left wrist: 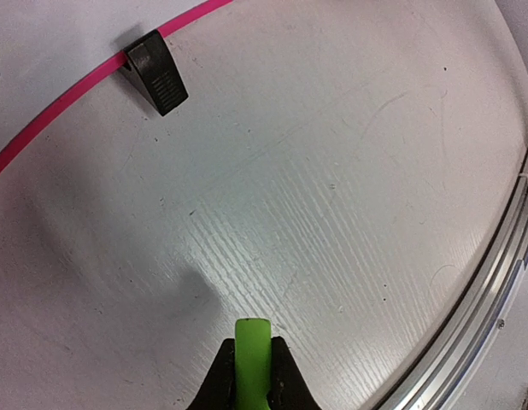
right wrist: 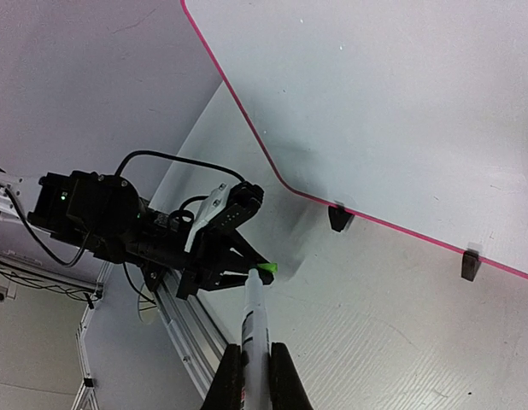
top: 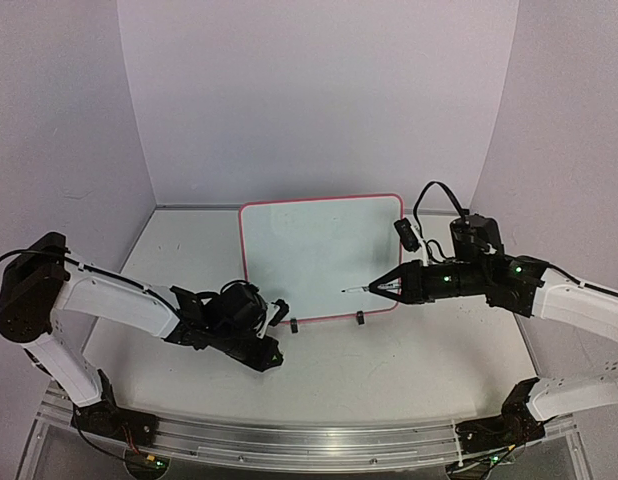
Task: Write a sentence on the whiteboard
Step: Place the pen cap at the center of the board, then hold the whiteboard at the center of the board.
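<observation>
At the middle of the table (top: pixel 419 370), the whiteboard (top: pixel 309 250) is standing with its pink rim running all round and its face showing plain white. Two black feet are clipping its 6 o'clock edge: the left clip foot (top: pixel 292 322) toward 7 o'clock and the right clip foot (top: pixel 359 318) toward 5 o'clock.

From 3 o'clock the right gripper (top: pixel 384 288) is reaching in, its jaws pressing together on a white marker (top: pixel 357 289). The marker is pointing toward 9 o'clock, and its tip is hanging in front of the board's 5 o'clock part, inside the rim. Whether the tip is touching the surface I cannot tell. In the right wrist view the marker's tip is pointing toward 12 o'clock, with the board filling the 1 o'clock part of the view.

Just off the board's 7 o'clock corner, beside the left clip foot, the left gripper (top: pixel 279 308) is hovering over bare table. Its jaws are pinching a green cap (left wrist: pixel 252 354). In the left wrist view the foot and the pink rim are sitting toward 11 o'clock.
</observation>
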Motion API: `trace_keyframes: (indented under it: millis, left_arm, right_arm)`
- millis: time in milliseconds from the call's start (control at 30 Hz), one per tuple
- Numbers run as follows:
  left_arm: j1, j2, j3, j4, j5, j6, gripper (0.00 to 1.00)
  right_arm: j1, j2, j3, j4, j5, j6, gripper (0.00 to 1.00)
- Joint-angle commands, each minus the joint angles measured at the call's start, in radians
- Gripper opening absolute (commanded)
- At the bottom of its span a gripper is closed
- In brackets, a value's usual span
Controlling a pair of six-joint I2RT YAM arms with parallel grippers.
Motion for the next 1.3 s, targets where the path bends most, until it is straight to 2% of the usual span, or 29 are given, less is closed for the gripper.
trace_keyframes:
  millis: [0, 533, 833, 933, 1033, 1267]
  left_arm:
    - [-0.002, 0.015, 0.042, -0.016, -0.04, -0.014, 0.12]
    - [-0.001, 0.022, 0.044, -0.044, -0.06, -0.012, 0.37]
    - [-0.002, -0.116, 0.006, -0.077, -0.136, -0.038, 0.64]
    - [-0.002, -0.171, 0.016, -0.151, -0.199, -0.05, 0.68]
    - [-0.002, -0.203, 0.069, -0.305, -0.275, -0.072, 0.73]
    - [0.009, -0.29, 0.186, -0.538, -0.35, -0.036, 0.79]
  right_arm:
    - [0.009, 0.009, 0.005, 0.004, 0.029, -0.017, 0.0]
    - [0.031, 0.016, 0.026, -0.02, 0.056, -0.024, 0.0]
    - [0.041, -0.013, 0.021, -0.02, 0.087, -0.017, 0.0]
    - [0.042, -0.036, 0.014, -0.02, 0.123, -0.005, 0.0]
    - [0.042, -0.066, 0.007, -0.019, 0.146, 0.001, 0.0]
    - [0.044, -0.124, -0.024, -0.011, 0.178, 0.001, 0.0]
